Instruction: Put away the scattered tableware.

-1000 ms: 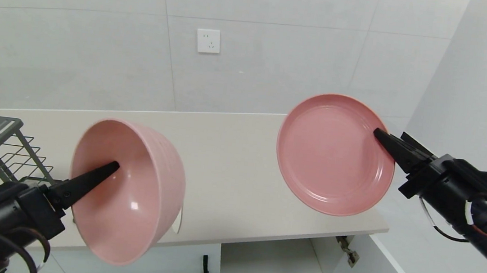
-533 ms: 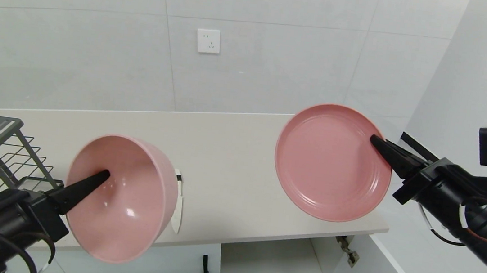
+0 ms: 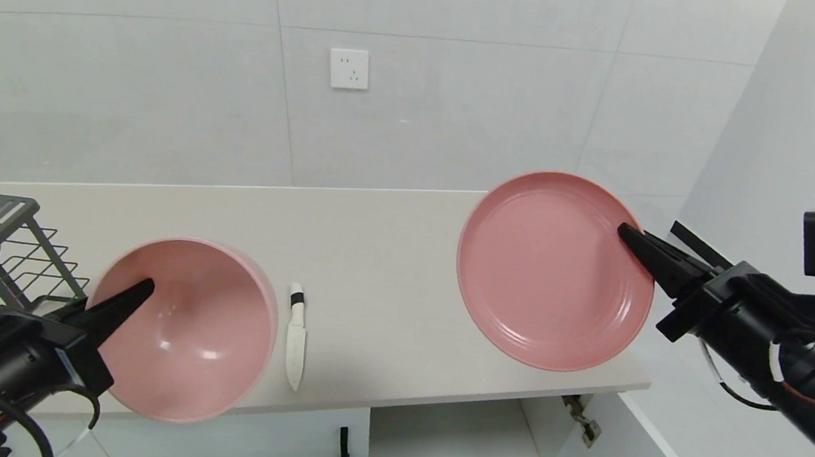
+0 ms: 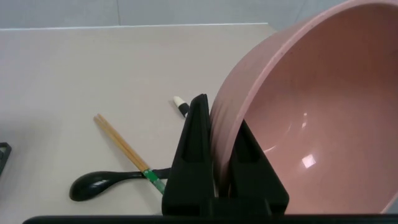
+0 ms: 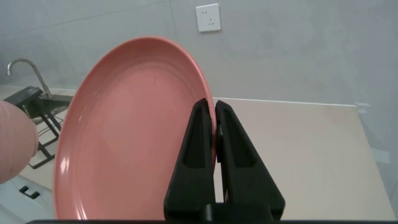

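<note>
My left gripper [image 3: 144, 288] is shut on the rim of a pink bowl [image 3: 196, 331], held tilted well above the counter's front left; its fingers [image 4: 198, 134] clamp the bowl [image 4: 311, 118] wall. Over the counter's right end, my right gripper [image 3: 626, 235] is shut on the rim of a pink plate [image 3: 551, 270], held nearly on edge in the air. The plate [image 5: 130, 130] faces the camera in the right wrist view, rim between the fingers [image 5: 200, 143]. A white knife [image 3: 296, 334] lies beside the bowl. Wooden chopsticks [image 4: 121, 144] and a black spoon [image 4: 93, 184] lie under the bowl.
A black wire rack [image 3: 4, 247] stands at the counter's left end. Below the counter [image 3: 388, 272] an open cabinet shows a white shelf [image 3: 453, 445]. A wall socket [image 3: 348, 69] is on the tiled back wall, and a tap [image 5: 28, 71] rises far left.
The left gripper has lowered the bowl toward the counter and to the left, uncovering the white knife. The right gripper dropped the plate slightly, then held it nearly still.
</note>
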